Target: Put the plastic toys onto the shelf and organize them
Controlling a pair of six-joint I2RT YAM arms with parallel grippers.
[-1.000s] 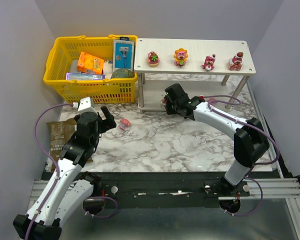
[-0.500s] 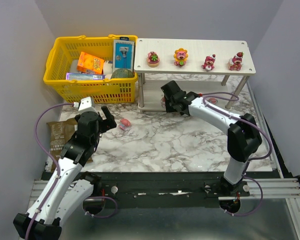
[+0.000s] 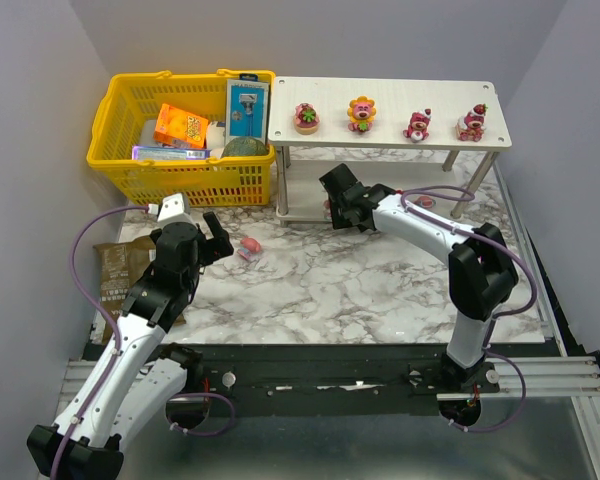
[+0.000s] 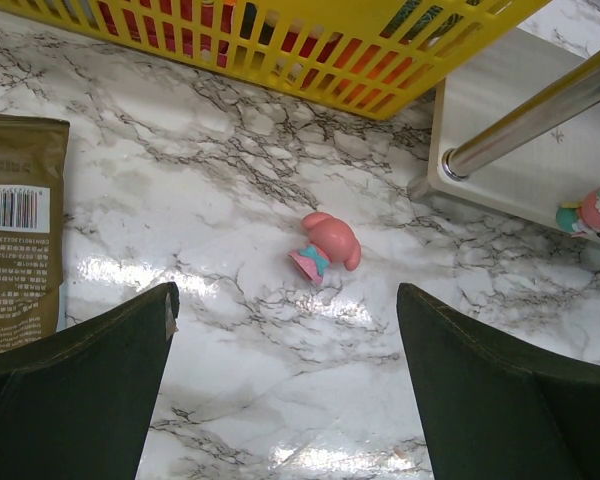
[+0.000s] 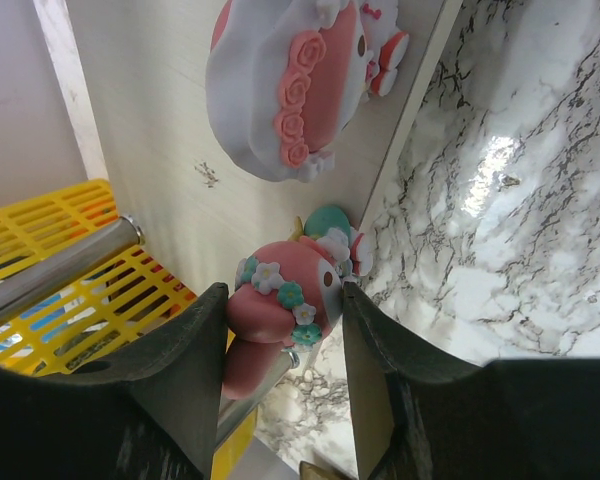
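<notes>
Shelf (image 3: 380,90): 1; top-tier toys (image 3: 361,114): 4; white toy (image 5: 280,90): 1; flowered pink toy (image 5: 280,300): 1; loose pink toy (image 3: 247,246) on desk (image 3: 360,290): 1; yellow basket (image 3: 200,180): 1; brown packet (image 3: 112,275): 1.

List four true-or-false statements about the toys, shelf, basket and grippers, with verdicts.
1. Four toys stand on the shelf's top tier. True.
2. The left gripper holds a toy. False: it is open and empty; a pink toy lies on the table ahead of it.
3. The right gripper is shut on a flowered toy at the lower tier. True.
4. The basket is empty. False: it holds an orange box and other packages.
</notes>
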